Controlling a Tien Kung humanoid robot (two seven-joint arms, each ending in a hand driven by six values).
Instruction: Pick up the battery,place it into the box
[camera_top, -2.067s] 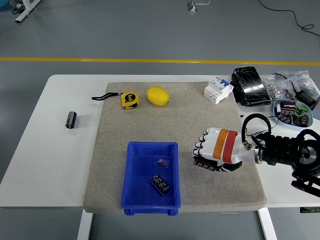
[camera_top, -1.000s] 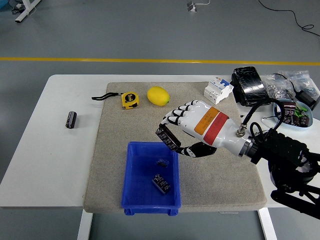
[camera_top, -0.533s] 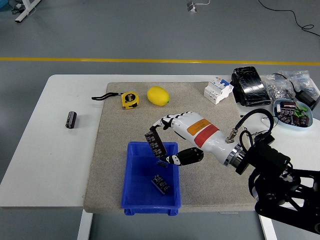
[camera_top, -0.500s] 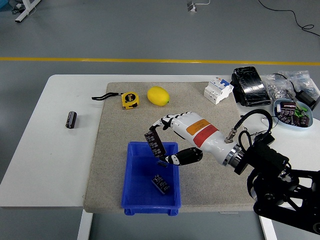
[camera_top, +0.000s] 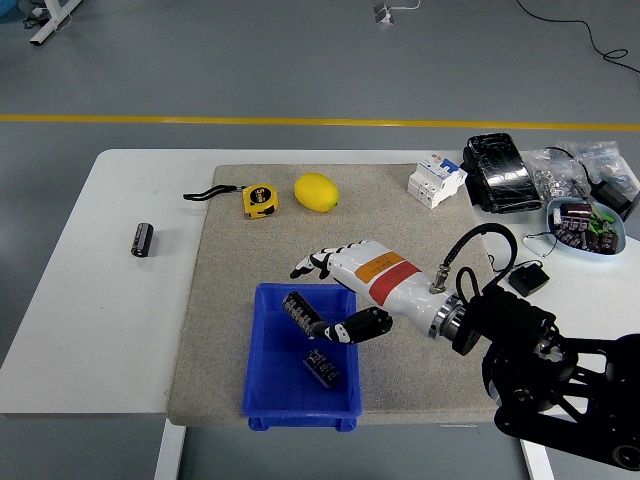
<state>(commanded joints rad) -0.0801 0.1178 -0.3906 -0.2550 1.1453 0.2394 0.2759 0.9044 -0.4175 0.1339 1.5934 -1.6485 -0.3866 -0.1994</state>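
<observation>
The blue box (camera_top: 268, 400) stands at the front of the grey mat. My right hand (camera_top: 320, 298) reaches over the box from the right, its fingers (camera_top: 312, 264) spread above the far rim and its thumb (camera_top: 345, 330) inside. A black battery (camera_top: 299, 311) is tilted above the box floor at the thumb tip, just leaving the fingers. A second battery (camera_top: 322, 367) lies on the box floor below it. Another black battery (camera_top: 143, 239) lies on the white table at the far left. The left arm is out of view.
A yellow tape measure (camera_top: 259, 199) and a lemon (camera_top: 316, 191) lie at the back of the mat (camera_top: 230, 300). A white circuit breaker (camera_top: 437, 180), a black pack (camera_top: 500, 172), plastic bags (camera_top: 575, 170) and a bowl of parts (camera_top: 585, 222) crowd the right back.
My right hand carried the battery left from the mat to over the box and spread its fingers. The battery is just dropping from the fingers into the box.
</observation>
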